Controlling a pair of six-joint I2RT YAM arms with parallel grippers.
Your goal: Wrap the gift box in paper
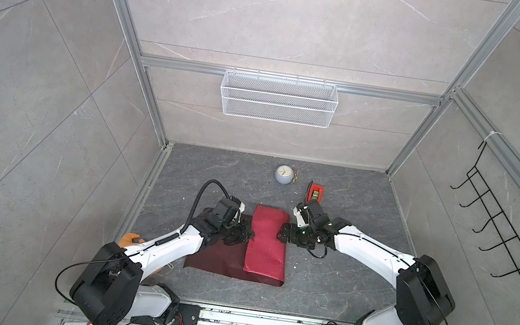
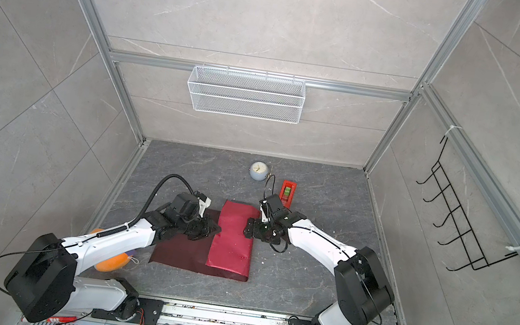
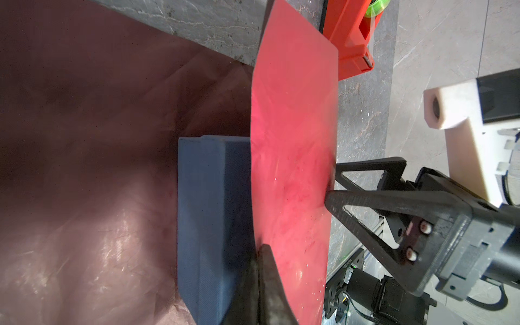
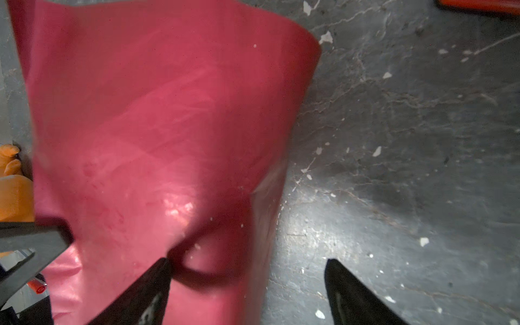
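Observation:
The paper [image 1: 266,243] [image 2: 232,242] lies on the table, its dull maroon side [image 1: 217,261] flat on the left and a shiny red flap folded over to the right. The navy gift box [image 3: 208,225] shows only in the left wrist view, half under that flap [image 3: 292,140]; the flap hides it in both top views. My left gripper [image 1: 250,236] [image 3: 263,249] is shut on the flap's free edge, above the box. My right gripper [image 1: 281,233] [image 4: 247,264] stands open at the fold's right side. One of its fingers is over the red paper [image 4: 154,112], the other over bare table.
A red tape dispenser [image 1: 315,192] [image 2: 288,189] stands just behind my right gripper, and a small white clock [image 1: 283,174] sits farther back. An orange object [image 2: 111,261] lies under my left arm. A wire basket [image 1: 278,98] hangs on the back wall, a black hook rack [image 1: 499,217] on the right wall.

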